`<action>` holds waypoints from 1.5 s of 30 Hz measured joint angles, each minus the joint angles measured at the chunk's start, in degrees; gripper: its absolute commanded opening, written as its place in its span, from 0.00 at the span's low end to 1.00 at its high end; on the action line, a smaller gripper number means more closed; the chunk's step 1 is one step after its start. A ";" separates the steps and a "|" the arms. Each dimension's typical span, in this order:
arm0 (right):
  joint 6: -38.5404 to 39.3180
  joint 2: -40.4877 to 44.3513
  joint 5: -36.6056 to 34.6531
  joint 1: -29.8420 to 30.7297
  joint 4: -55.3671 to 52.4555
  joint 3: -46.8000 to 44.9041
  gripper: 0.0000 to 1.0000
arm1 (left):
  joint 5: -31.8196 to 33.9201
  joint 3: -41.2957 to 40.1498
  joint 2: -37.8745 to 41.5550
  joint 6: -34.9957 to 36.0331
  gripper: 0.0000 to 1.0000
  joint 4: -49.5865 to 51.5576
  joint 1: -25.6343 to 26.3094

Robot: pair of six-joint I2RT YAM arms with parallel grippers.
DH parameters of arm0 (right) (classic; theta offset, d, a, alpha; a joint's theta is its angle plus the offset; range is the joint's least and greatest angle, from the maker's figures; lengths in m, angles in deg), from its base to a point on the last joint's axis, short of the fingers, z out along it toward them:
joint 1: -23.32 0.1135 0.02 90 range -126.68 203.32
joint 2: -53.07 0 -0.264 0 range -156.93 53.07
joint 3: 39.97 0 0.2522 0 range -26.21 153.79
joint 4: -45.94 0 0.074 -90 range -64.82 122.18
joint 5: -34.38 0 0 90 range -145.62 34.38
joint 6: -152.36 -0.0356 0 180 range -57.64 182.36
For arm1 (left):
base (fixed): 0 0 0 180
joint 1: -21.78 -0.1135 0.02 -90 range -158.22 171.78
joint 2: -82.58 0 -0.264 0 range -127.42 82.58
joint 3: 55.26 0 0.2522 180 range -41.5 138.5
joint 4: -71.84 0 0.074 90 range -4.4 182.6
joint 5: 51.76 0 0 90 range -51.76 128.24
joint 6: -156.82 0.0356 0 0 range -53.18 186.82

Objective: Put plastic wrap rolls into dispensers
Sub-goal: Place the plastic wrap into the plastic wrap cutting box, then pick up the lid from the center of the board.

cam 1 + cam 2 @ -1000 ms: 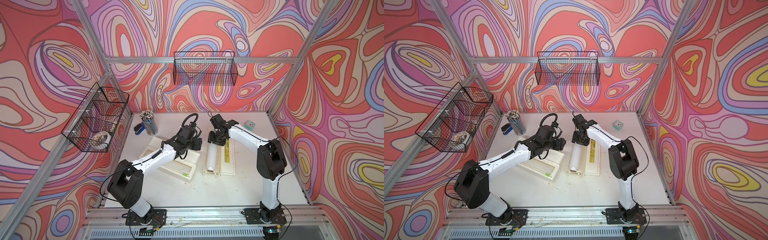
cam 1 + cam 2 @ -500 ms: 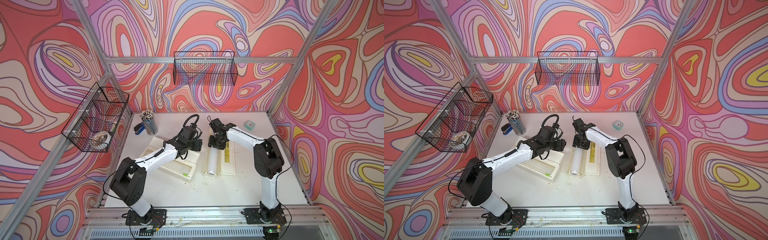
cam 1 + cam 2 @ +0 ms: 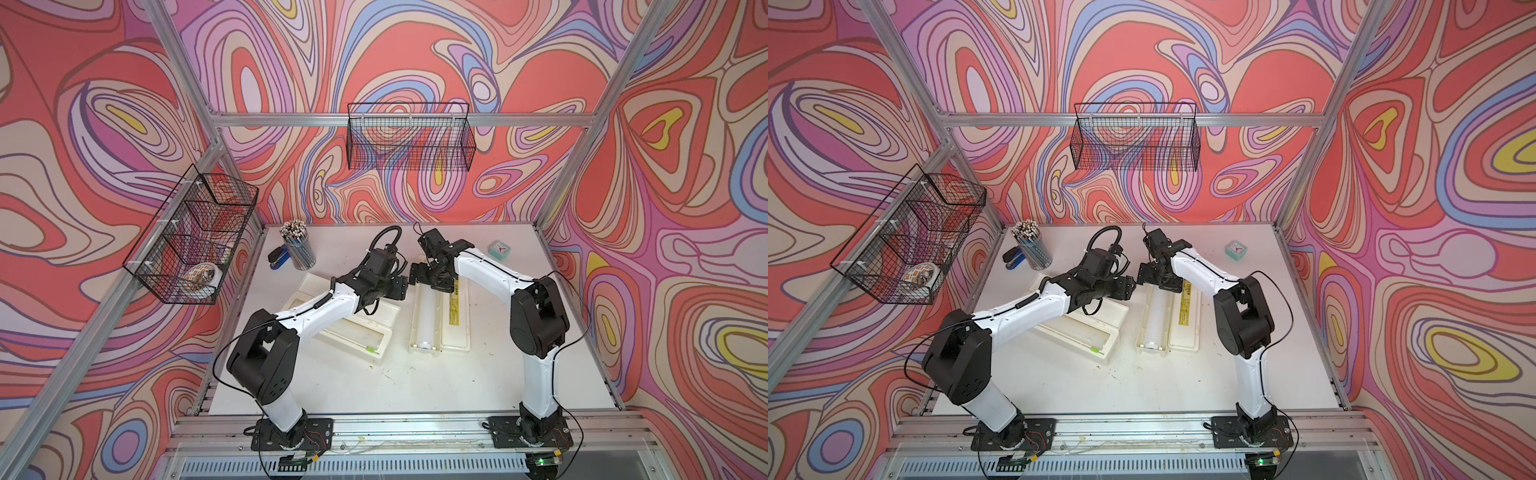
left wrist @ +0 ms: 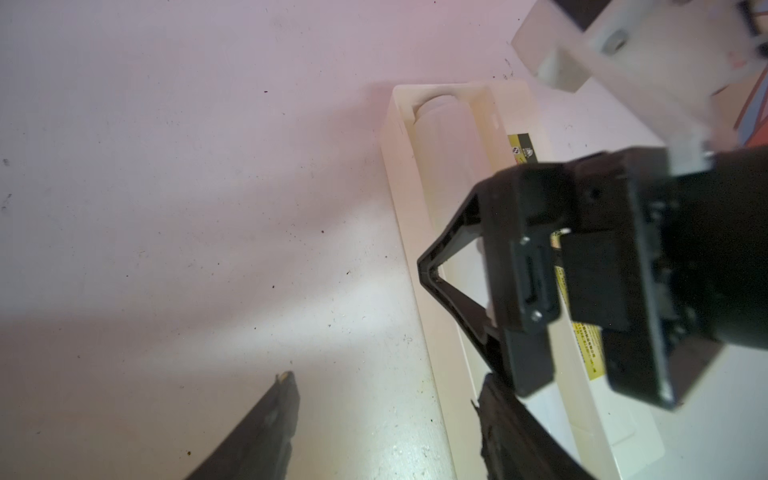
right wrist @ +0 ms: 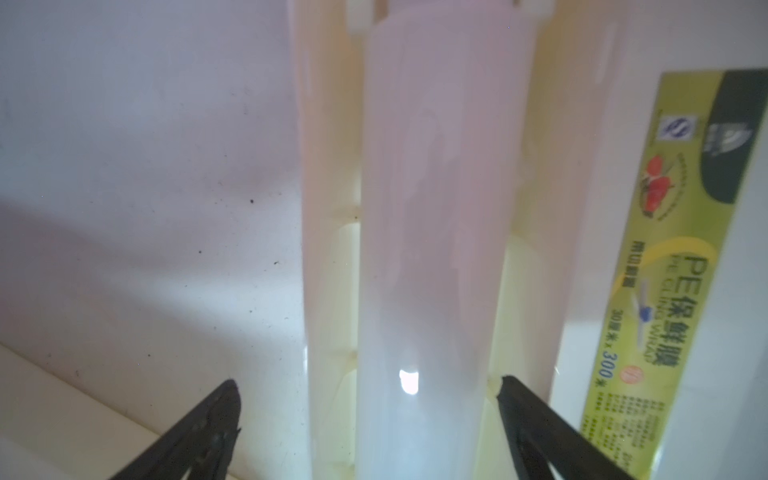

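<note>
I am watching the roll (image 3: 424, 316) lying lengthwise in the tray of the right dispenser (image 3: 461, 332), whose lid is lying open flat on its right. The right arm (image 3: 486, 270) is hovering over the roll's far end, its jaws standing wide apart on either side and gripping nothing. The left arm (image 3: 332, 299) is waiting just beside it, jaws partly apart and empty. I am judging this roll seated. Next I am planning to lift clear and close the lid. The left dispenser (image 3: 365, 332) is lying open on the counter (image 3: 332, 374), seemingly unfilled.
</note>
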 measured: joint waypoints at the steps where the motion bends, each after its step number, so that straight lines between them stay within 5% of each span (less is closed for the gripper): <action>1: 0.39 0.72 -0.52 0.00 -0.50 0.31 0.98 | -0.66 0.59 -0.72 -0.13 0.68 0.15 -0.04; 8: 3.74 9.42 -3.45 -3.15 -2.10 0.42 0.98 | -5.01 1.88 -4.92 -1.84 0.67 0.39 0.15; 15: 5.88 15.30 -3.23 -12.90 1.53 -13.81 0.98 | -8.11 3.58 -8.33 -3.43 0.66 0.33 1.18; 25: 10.47 5.11 1.90 -12.41 8.04 -16.70 0.98 | -7.69 5.84 -11.93 -9.88 0.60 -1.49 2.01; 45: 19.96 -9.07 -2.73 -12.59 5.92 -2.47 0.98 | -10.58 3.80 -11.93 -13.33 0.47 -3.15 2.80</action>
